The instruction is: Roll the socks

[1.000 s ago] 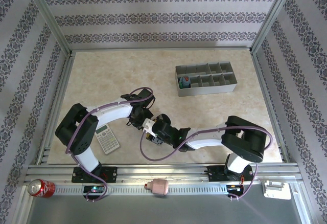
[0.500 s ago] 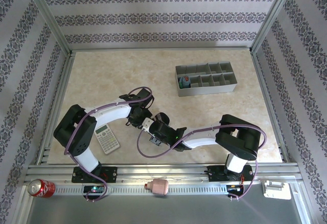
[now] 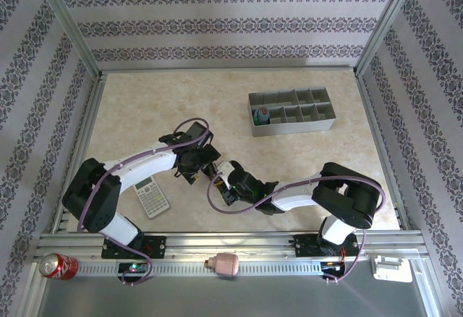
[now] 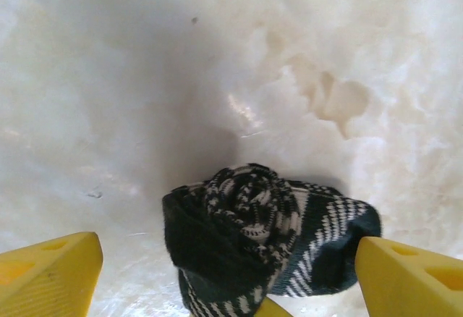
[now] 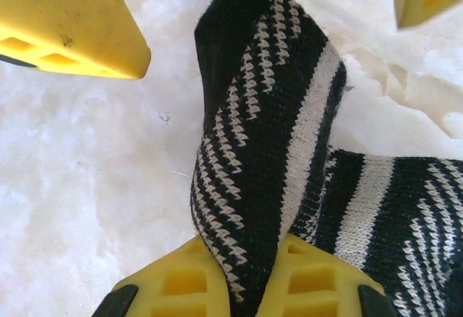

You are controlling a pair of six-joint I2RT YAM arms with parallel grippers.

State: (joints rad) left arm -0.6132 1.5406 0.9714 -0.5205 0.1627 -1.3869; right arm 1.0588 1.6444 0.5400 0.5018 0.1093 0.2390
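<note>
The sock (image 5: pixel 268 129) has black and white stripes with little zigzag marks in the knit (the white looks a bit creamy). The fingers (image 4: pixel 43 277) are bright yellow, and the table (image 3: pixel 145 114) is cream with soft brown swirls like marble. The walls (image 3: pixel 217 24) are pale with dark flowery bands, the tray (image 3: pixel 293 129) is grey, and the can (image 3: pixel 56 265) is red.
</note>
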